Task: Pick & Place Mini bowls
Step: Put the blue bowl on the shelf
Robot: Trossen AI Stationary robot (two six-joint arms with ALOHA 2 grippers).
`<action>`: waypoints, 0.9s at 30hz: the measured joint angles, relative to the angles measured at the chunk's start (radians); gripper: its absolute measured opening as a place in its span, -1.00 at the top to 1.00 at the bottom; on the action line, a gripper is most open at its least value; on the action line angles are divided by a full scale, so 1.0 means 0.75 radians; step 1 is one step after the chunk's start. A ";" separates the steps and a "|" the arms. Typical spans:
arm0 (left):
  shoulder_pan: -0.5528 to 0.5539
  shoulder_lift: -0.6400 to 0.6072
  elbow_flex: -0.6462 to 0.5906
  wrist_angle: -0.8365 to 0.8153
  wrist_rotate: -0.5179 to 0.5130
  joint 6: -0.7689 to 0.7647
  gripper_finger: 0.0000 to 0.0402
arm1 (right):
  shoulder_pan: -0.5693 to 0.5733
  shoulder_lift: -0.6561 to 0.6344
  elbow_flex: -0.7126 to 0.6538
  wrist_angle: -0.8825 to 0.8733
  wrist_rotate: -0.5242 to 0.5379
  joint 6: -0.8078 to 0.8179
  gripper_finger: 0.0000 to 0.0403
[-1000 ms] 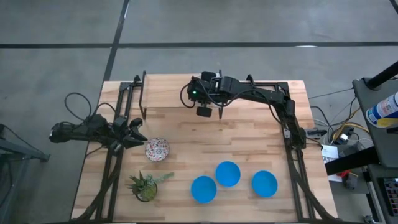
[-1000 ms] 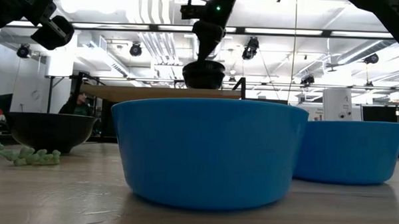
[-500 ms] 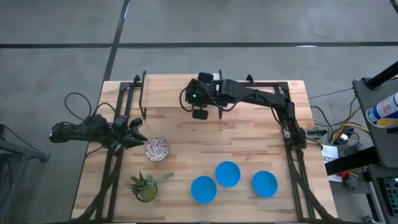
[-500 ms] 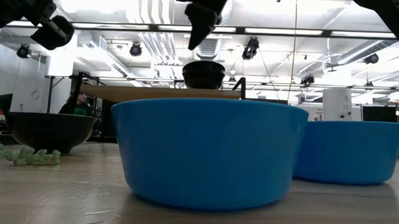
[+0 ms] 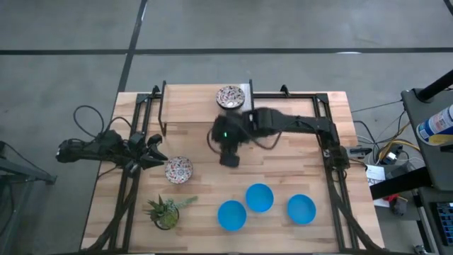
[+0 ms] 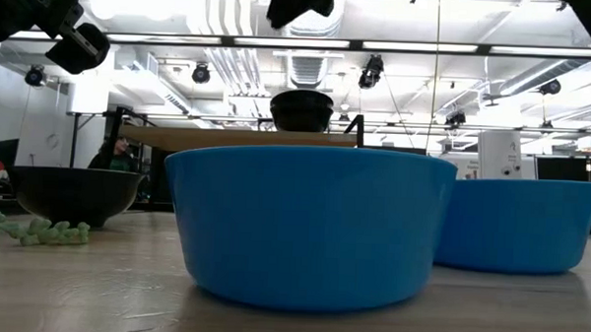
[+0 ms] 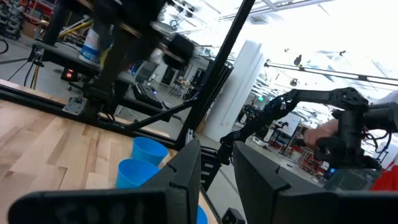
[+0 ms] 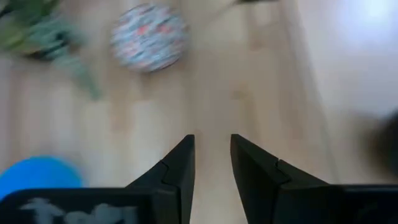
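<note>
**Patterned bowl left at the far edge, right arm swinging over the middle of the worktop**

From above, one patterned bowl [image 5: 231, 97] sits at the far edge of the worktop [image 5: 191, 142], on a small pale raised spot between the two arm frames. A second patterned bowl [image 5: 178, 170] rests on the left side, just beside the left gripper [image 5: 154, 152]. Three blue bowls lie in the near half: one [image 5: 231, 214] toward the middle, one [image 5: 260, 197] just beside it and slightly farther back, one [image 5: 301, 209] off to the right, apart from the pair. A small green potted plant [image 5: 166, 211] stands near the left front, close below the second patterned bowl.

The right gripper [image 5: 228, 157] hangs over the middle of the worktop, between the far patterned bowl and the blue ones, holding nothing. In the right wrist view its two dark fingers [image 8: 180, 165] stand a narrow gap apart with only bare wood between them; the left-side patterned bowl [image 8: 149, 37], the plant [image 8: 37, 28] and one blue bowl [image 8: 37, 177] show ahead of it.

The left arm waits at the left edge. Its fingers [image 7: 186, 180] are parted a little and empty, with blue bowls [image 7: 146, 152] seen beyond.

At table height, the nearest blue bowl [image 6: 308, 226] fills the view and hides most of what lies behind; another blue bowl [image 6: 520, 223] sits to its right. A dark-looking bowl [image 6: 73, 193] and plant fronds [image 6: 32, 231] show at left, and the far bowl [image 6: 301, 110] peeks up on its raised stand.
</note>
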 joint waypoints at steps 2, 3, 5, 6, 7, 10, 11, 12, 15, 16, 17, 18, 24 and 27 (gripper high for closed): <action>0.000 0.000 0.000 0.000 0.000 0.000 0.55 | 0.051 0.000 -0.014 -0.032 -0.024 0.032 0.53; 0.000 0.000 0.000 -0.001 0.000 0.001 0.55 | 0.078 0.000 -0.018 -0.049 -0.025 0.044 0.54; 0.000 0.000 0.000 0.000 -0.015 0.014 0.55 | 0.136 0.000 -0.025 -0.084 -0.026 0.074 0.55; 0.000 0.000 0.000 -0.001 -0.033 0.018 0.55 | 0.165 0.000 -0.031 -0.089 -0.027 0.095 0.56; 0.000 0.000 0.000 -0.001 -0.051 0.018 0.55 | 0.195 0.000 -0.038 -0.094 -0.033 0.114 0.57; 0.000 0.000 0.000 0.001 -0.064 -0.018 0.55 | 0.284 -0.001 -0.068 -0.154 -0.042 0.122 0.59; 0.000 0.000 0.000 0.001 -0.069 -0.051 0.55 | 0.312 -0.001 -0.086 -0.163 -0.042 0.133 0.59; 0.000 0.000 0.000 0.001 -0.073 -0.104 0.55 | 0.336 -0.001 -0.107 -0.165 -0.041 0.159 0.60; 0.000 0.000 0.000 0.001 -0.075 -0.280 0.55 | 0.397 -0.001 -0.177 -0.168 -0.041 0.263 0.59; 0.000 0.000 0.000 0.001 -0.075 -0.318 0.55 | 0.417 -0.001 -0.200 -0.168 -0.041 0.296 0.58; 0.000 0.000 0.000 0.001 -0.075 -0.351 0.55 | 0.436 -0.001 -0.223 -0.166 -0.044 0.325 0.58; 0.000 0.000 0.000 0.001 -0.075 -0.378 0.55 | 0.454 -0.001 -0.250 -0.161 -0.048 0.352 0.57; 0.000 0.000 0.000 0.001 -0.075 -0.454 0.55 | 0.566 -0.001 -0.414 -0.089 -0.096 0.558 0.53; 0.000 0.000 0.000 0.001 -0.075 -0.481 0.55 | 0.627 -0.001 -0.499 -0.069 -0.097 0.610 0.48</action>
